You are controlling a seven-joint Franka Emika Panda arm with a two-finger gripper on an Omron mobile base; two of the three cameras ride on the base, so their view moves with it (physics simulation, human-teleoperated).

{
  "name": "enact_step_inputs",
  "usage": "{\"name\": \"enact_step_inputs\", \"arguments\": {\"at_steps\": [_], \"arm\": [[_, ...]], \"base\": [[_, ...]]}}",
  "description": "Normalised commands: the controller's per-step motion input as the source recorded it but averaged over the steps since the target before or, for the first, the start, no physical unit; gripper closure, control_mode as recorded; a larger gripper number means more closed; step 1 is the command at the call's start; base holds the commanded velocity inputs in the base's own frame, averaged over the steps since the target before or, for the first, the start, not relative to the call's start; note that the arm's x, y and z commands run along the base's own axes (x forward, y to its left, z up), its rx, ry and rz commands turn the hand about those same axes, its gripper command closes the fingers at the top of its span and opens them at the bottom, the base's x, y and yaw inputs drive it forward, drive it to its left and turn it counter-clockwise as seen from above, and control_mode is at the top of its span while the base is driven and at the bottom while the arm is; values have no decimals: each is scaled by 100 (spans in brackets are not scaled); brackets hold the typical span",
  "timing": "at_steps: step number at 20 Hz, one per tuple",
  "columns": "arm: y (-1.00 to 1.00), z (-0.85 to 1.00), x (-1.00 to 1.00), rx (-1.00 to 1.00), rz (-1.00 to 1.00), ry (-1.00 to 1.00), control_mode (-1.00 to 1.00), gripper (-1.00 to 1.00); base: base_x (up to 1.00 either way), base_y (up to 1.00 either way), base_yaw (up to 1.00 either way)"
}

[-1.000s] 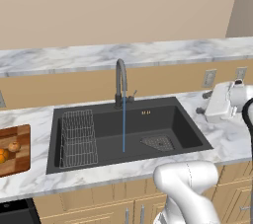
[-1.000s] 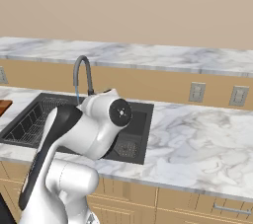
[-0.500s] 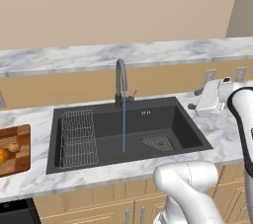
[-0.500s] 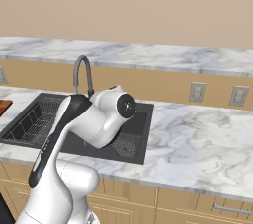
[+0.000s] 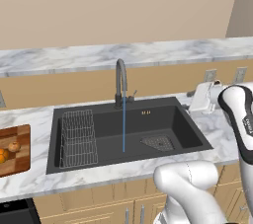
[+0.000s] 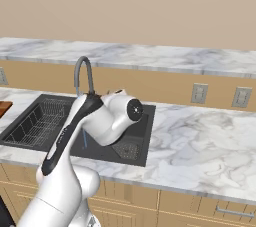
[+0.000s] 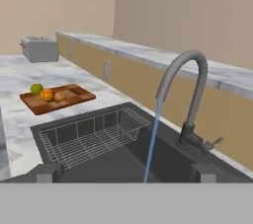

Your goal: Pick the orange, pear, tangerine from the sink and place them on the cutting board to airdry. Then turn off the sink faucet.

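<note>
A: Which step is in hand, and how is it done well?

B: All three fruits, pear (image 7: 36, 89) among them, lie on the board (image 7: 74, 96) at the left of the hand view, and the sink (image 5: 183, 126) holds no fruit. Water (image 7: 152, 141) runs from the faucet (image 7: 189, 91). The remaining step is judged to be shutting it off. The claw (image 7: 126, 173) should approach the lever (image 7: 215, 142) from the side, jaws straddling it or one finger set against it, and push in a short arc without striking the neck.

A: What is the state of the claw?

B: Jaws spread wide, nothing between them; the two tips show at the bottom of the hand view.

A: Where is the lever relative to the claw?

B: Right of centre in the hand view, at the faucet's base, above and beyond the right fingertip (image 7: 204, 171), apart from it. In the left base view the lever (image 5: 133, 93) is a small stub at centre; its exact angle probably cannot be read there.
</note>
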Motion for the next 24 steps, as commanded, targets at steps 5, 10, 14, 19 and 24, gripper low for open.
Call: {"name": "enact_step_inputs", "arguments": {"at_steps": [5, 10, 14, 19, 24], "arm": [[0, -1, 24, 5, 10, 0, -100, -100], [0, 0, 31, 6, 11, 0, -100, -100], [7, -11, 22, 0, 10, 0, -100, -100], [5, -26, 25, 0, 10, 0, -100, -100], [0, -12, 19, 3, 13, 0, -100, -100]], "base": [[0, 0, 0], [0, 0, 0], [0, 0, 0], [0, 0, 0], [0, 0, 0]]}}
